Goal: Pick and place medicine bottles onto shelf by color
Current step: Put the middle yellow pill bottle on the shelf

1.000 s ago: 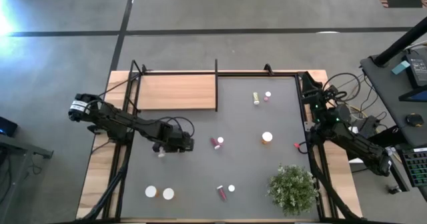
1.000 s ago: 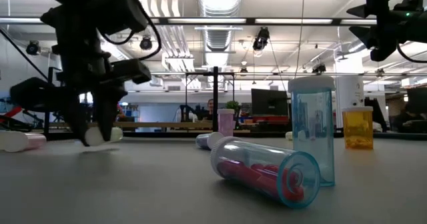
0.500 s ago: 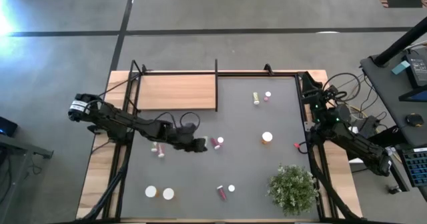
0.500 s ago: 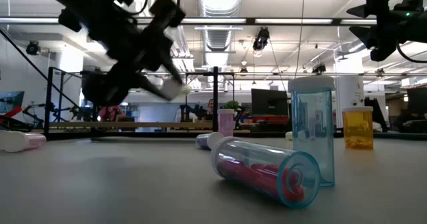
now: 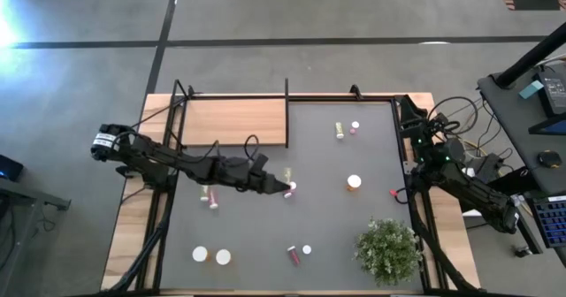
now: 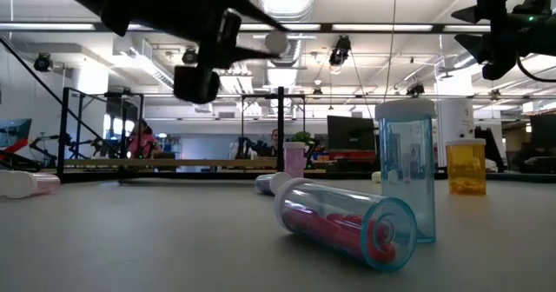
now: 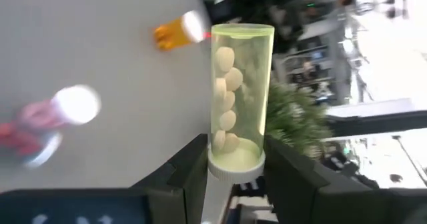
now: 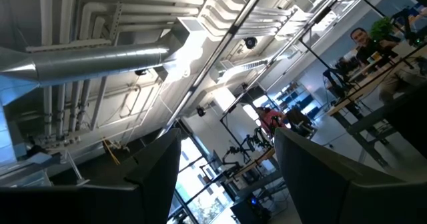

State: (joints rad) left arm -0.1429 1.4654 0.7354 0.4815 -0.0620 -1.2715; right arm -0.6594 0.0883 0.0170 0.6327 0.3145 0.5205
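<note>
While the left gripper point(image 5: 285, 187) hangs mid-table, jaws clamped on a yellow-green bottle point(image 7: 238, 97) by its cap end, right gripper point(image 8: 227, 177) parked at table edge, jaws open.

left pincer point(image 5: 285, 186) above mid-table

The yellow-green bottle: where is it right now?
The yellow-green bottle sits clamped in the left gripper, raised over mid-table beside a pink bottle.
</note>
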